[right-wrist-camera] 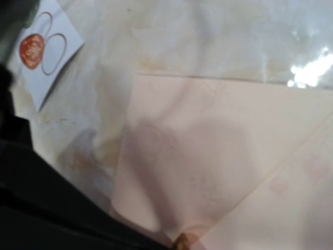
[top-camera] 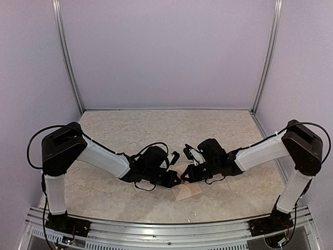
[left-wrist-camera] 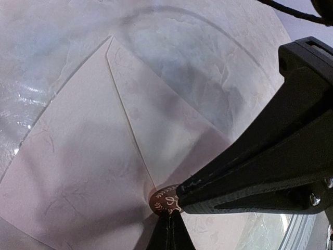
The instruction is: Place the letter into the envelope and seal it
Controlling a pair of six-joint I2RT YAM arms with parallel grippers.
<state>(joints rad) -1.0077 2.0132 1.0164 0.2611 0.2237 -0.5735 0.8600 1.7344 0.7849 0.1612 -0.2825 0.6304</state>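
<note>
The pale pink envelope (top-camera: 190, 191) lies flat on the table beneath both grippers, its triangular flap (left-wrist-camera: 156, 125) folded down. A brown round sticker (left-wrist-camera: 162, 202) sits at the flap's tip. My left gripper (left-wrist-camera: 169, 214) is shut, and its tip rests against the sticker's near edge. My right gripper (left-wrist-camera: 183, 190) is shut too, its tip on the sticker from the right. In the right wrist view the envelope (right-wrist-camera: 208, 151) fills the middle and the sticker (right-wrist-camera: 182, 242) peeps out at the bottom edge. The letter is hidden.
A small white sticker strip (right-wrist-camera: 44, 49) with one orange-red sticker and two empty rings lies on the marbled tabletop (right-wrist-camera: 208, 36) beyond the envelope. Both arms meet over the middle of the table (top-camera: 156, 125). Purple walls close in the back and sides.
</note>
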